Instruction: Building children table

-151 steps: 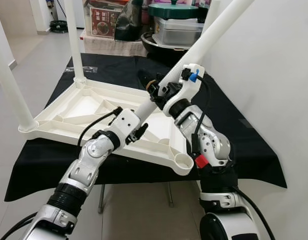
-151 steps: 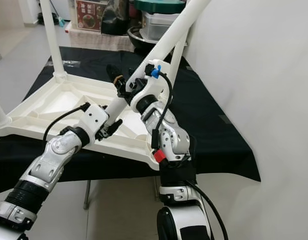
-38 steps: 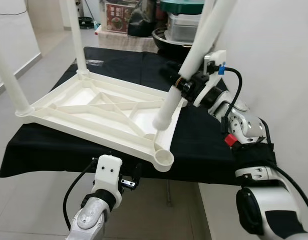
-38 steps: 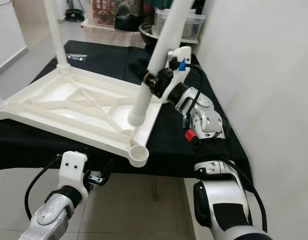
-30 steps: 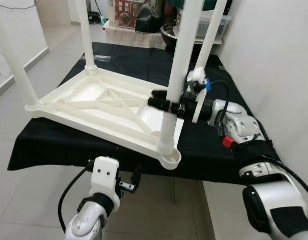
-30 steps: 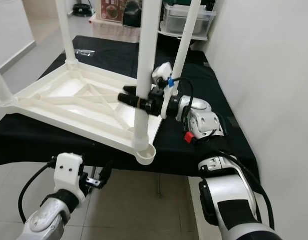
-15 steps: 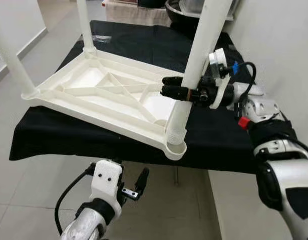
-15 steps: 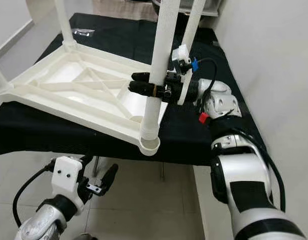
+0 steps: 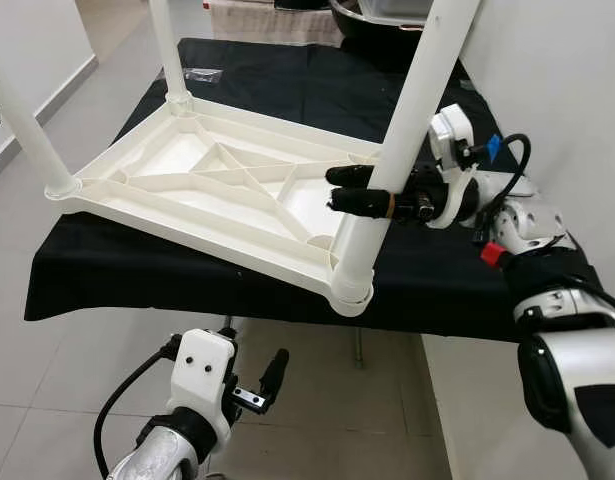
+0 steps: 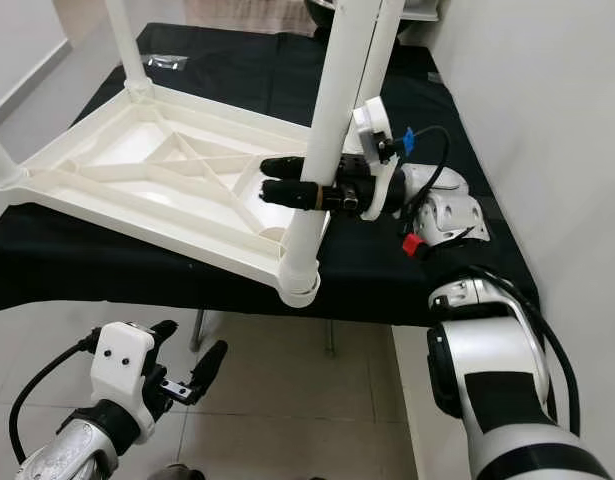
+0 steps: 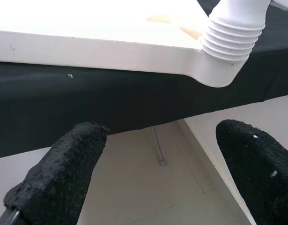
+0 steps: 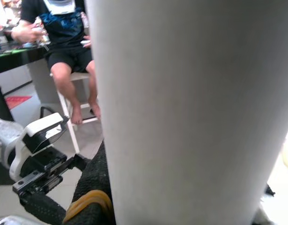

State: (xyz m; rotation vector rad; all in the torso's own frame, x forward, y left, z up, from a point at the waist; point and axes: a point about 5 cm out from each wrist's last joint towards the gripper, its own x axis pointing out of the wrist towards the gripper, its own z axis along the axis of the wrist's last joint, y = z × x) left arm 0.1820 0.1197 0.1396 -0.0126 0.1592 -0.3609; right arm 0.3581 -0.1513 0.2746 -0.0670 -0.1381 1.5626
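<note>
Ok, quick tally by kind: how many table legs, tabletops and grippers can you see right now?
Table legs: 4 (held leg, near-left leg, far-left leg, far-right leg)
Tabletop: 1
Grippers: 2 (right gripper, left gripper)
Total: 7

Upturned tabletop (image 9: 202,185) – white plastic, smooth, slight sheen. Leg (image 9: 387,170) same plastic, ribbed at base. Tablecloth (image 9: 287,95) – black matt fabric. Left gripper's fingertips (image 11: 64,178) – black, coarse-textured. Floor (image 9: 67,370) glossy tile.
</note>
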